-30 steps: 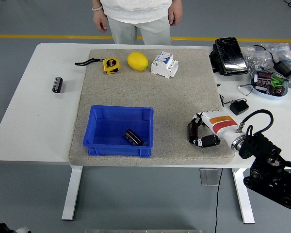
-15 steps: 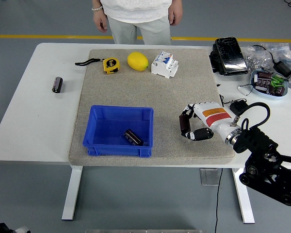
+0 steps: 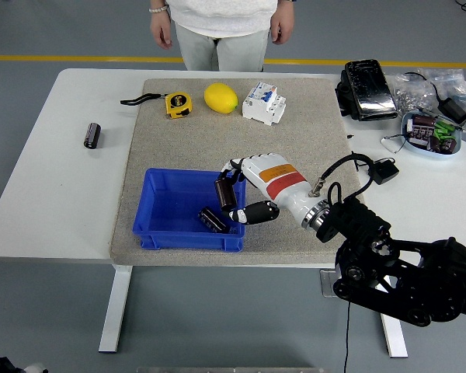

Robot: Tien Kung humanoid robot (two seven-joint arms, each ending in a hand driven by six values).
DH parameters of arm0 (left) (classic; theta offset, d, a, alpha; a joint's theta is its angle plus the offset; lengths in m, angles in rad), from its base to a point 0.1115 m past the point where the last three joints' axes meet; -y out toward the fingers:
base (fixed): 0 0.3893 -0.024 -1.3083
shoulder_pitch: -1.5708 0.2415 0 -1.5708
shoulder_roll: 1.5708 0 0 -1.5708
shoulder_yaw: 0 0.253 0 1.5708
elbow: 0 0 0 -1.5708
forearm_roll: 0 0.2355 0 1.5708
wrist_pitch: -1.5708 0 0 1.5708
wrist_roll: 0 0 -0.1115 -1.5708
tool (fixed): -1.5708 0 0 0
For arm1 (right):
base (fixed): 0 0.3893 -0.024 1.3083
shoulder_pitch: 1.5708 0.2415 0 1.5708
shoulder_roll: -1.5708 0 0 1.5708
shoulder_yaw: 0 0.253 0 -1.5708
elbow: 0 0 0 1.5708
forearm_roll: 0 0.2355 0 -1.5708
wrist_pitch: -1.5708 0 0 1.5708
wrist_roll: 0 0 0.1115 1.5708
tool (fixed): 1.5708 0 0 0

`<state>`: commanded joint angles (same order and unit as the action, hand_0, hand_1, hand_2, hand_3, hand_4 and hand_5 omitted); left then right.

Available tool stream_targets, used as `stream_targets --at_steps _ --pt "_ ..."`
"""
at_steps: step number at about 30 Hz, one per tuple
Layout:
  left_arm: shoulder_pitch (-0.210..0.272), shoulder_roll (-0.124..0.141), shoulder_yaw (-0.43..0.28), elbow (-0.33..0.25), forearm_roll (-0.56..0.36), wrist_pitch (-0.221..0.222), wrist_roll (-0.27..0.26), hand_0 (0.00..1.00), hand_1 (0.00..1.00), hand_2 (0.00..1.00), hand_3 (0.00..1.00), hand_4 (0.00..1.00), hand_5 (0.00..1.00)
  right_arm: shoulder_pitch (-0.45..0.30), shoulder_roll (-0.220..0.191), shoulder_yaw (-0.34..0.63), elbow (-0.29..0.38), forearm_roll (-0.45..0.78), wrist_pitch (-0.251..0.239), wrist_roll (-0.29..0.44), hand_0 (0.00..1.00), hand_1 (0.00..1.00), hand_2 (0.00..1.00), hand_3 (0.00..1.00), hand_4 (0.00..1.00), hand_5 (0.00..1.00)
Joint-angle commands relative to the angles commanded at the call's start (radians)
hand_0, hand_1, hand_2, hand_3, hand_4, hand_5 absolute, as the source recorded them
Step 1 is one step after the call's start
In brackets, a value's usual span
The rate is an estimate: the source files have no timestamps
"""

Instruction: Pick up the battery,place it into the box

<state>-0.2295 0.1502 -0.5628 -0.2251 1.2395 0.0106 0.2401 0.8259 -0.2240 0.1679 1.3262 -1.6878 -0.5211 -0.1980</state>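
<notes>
- right hand (image 3: 248,189) reaches in from lower right, over the right rim of the blue box (image 3: 159,225)
- fingers curled tight around a dark battery (image 3: 225,192), held roughly upright just above the box's right side
- thumb (image 3: 254,212) sits below the battery, near the box's right wall
- second battery (image 3: 213,220) lies tilted on the box floor, just below-left of the held one
- third battery (image 3: 92,135) lies alone on bare white table (image 3: 62,194), well left of the mat
- box sits on the grey mat (image 3: 295,148), at its front left part
- back of mat: yellow tape measure (image 3: 177,104), lemon (image 3: 220,98), white circuit breaker (image 3: 264,103) in a row, left to right
- far right of table: black device (image 3: 367,88), tray of small parts (image 3: 430,134), black adapter (image 3: 385,169) with cable
- person stands at far side of table, hands (image 3: 161,31) hanging at sides, touching nothing
- left arm just visible at bottom left corner
</notes>
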Motion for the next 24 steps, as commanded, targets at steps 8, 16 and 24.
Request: stream_targets --at_steps 8,16,24 --pt "-0.006 0.004 0.014 -0.001 -0.014 0.006 -0.002 0.743 0.730 0.787 0.624 0.626 0.511 0.028 0.035 -0.015 -0.046 0.003 0.016 0.002 0.531 0.549 0.567 0.535 0.798 0.240" --pt "-0.007 0.004 0.019 -0.002 -0.017 0.009 -0.002 0.742 0.731 0.787 0.622 0.625 0.510 0.035 0.043 -0.012 -0.076 0.005 0.027 0.000 0.644 0.672 0.745 0.689 0.892 0.286" --pt "-0.006 0.002 0.016 -0.001 -0.014 0.009 -0.002 0.743 0.732 0.786 0.621 0.625 0.510 0.034 0.039 -0.004 -0.081 0.012 0.045 0.008 0.713 0.735 0.814 0.819 0.942 0.288"
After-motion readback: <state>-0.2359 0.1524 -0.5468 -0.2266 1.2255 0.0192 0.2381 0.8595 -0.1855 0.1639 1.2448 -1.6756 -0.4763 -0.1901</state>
